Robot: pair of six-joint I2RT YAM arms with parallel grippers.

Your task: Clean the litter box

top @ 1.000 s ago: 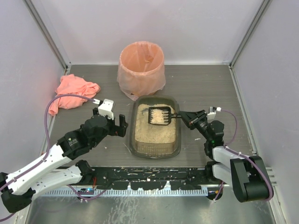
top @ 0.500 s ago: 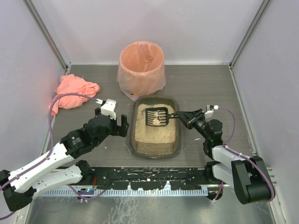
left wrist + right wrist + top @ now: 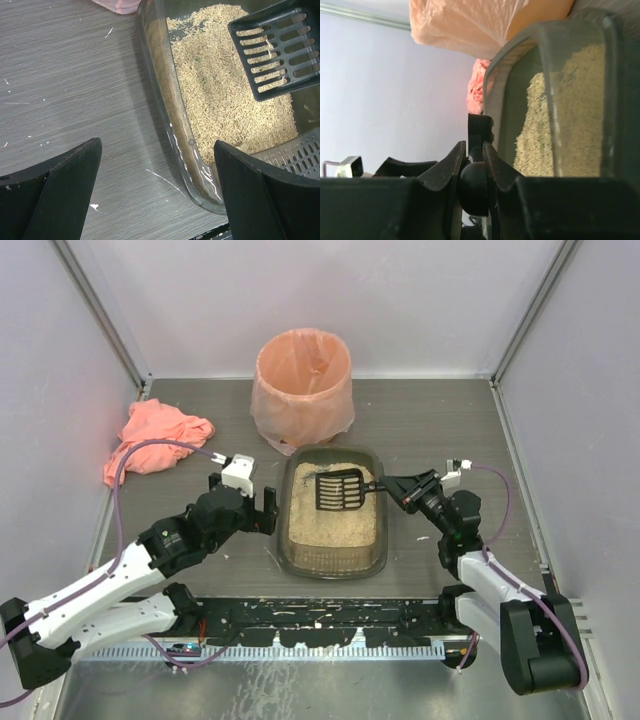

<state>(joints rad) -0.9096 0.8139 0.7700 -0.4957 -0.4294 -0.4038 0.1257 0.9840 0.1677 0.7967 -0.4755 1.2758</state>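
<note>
Black scoop [image 3: 340, 491] (one) clamped by right gripper [image 3: 388, 487]; left gripper [image 3: 157, 145] agape; one litter box [image 3: 330, 562].

You are working in a robot test cell in a lab. Plain pale lavender wall panels [image 3: 400, 300] close it in, joined by bare aluminium corner posts [image 3: 100, 310]. The grey wood-grain tabletop [image 3: 450, 420] has a black mounting rail [image 3: 320, 612] along its near edge, a white-and-black left arm [image 3: 100, 590] and right arm [image 3: 490, 580], and a loose purple cable [image 3: 119, 510]. The household things are a dark translucent plastic litter box of beige granules [image 3: 335, 568], a round bin lined with a peach plastic bag [image 3: 303, 390] and a crumpled salmon-pink cloth [image 3: 155, 435].
</note>
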